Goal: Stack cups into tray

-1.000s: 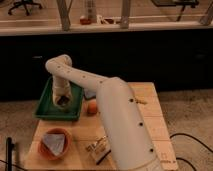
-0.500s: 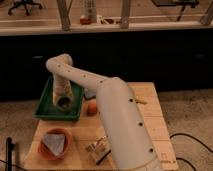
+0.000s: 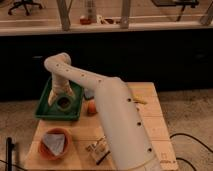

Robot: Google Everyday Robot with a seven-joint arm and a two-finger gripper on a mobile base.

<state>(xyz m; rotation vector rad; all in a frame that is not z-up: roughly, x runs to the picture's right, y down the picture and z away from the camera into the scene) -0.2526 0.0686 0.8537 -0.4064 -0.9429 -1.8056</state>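
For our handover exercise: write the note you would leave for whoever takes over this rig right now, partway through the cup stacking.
End effector: down inside the green tray, right over the dark cup.
Cup: upright in the tray, dark inside showing.
Done: one cup is in the tray.
Left: check whether the cup is released, then lift the arm clear. No other cup is clearly in view, so look for the rest.
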